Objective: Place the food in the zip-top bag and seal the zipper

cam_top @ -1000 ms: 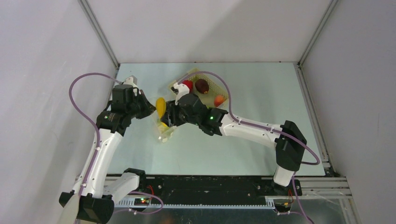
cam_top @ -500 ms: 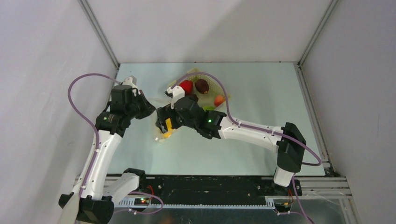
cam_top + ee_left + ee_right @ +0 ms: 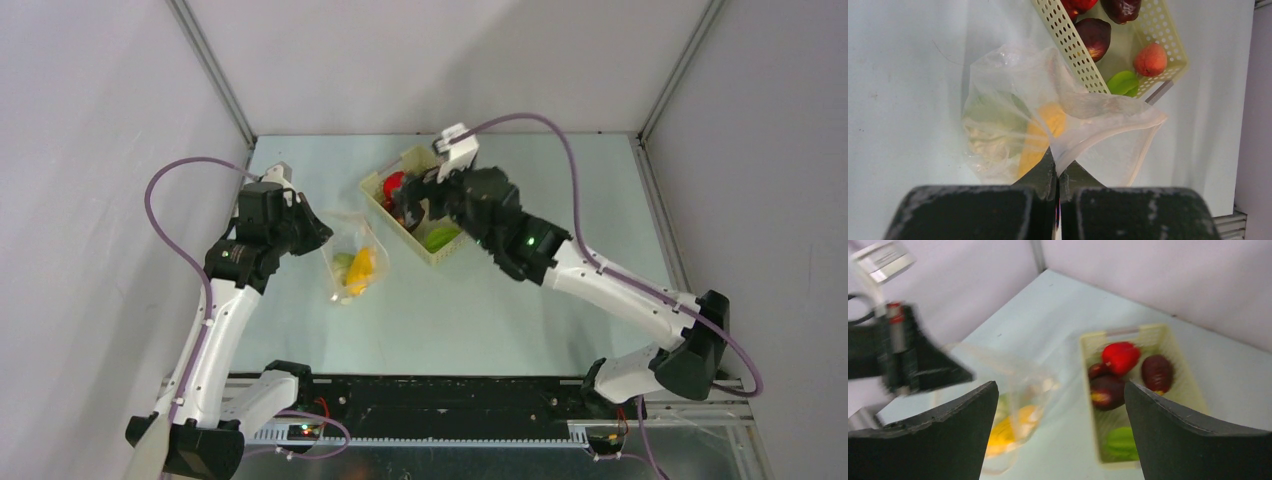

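A pale green table is carrying everything. The right gripper is hovering above the basket with its fingers spread wide, holding nothing. The left gripper, fingers pressed together, is pinching one edge of the bag. The yellow latticed basket is sitting at an angle near the middle of the far edge. The clear bag is lying just beside it, toward the left edge, its mouth gaping. Inside the bag, a yellow piece and a pale green piece are lying together. In the basket, a red piece, dark purple pieces, an orange piece and a bright green piece are resting.
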